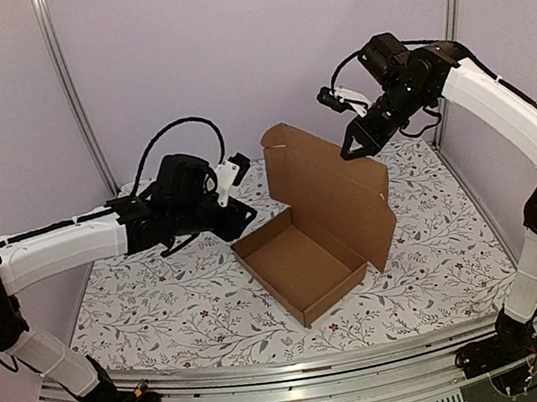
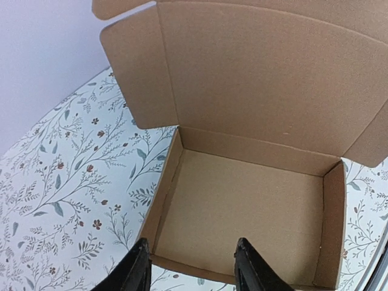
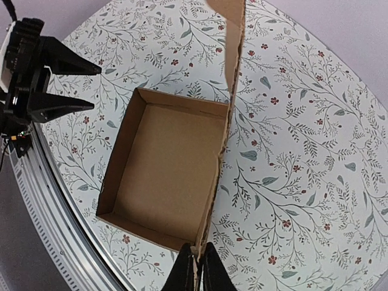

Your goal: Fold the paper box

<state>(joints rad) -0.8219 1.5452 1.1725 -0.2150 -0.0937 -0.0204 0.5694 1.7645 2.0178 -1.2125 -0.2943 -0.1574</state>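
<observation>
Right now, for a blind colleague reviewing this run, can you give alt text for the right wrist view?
The right gripper pinches the edge of the upright lid of a plain brown corrugated cardboard box, seen edge-on. Its empty tray lies beside it on a white floral-patterned tablecloth, with the open left gripper beyond.

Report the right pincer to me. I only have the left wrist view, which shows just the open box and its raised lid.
Observer: The right pincer is pinched on the free top edge of the lid of the paper box.
Operator: Check my left pincer against the box wall.
Observer: The left pincer is open and empty, short of the wall, with tablecloth showing between them.
Operator: Give me the lid's angle.
Observer: Seen edge-on from the right wrist camera, it stands about upright.
</observation>
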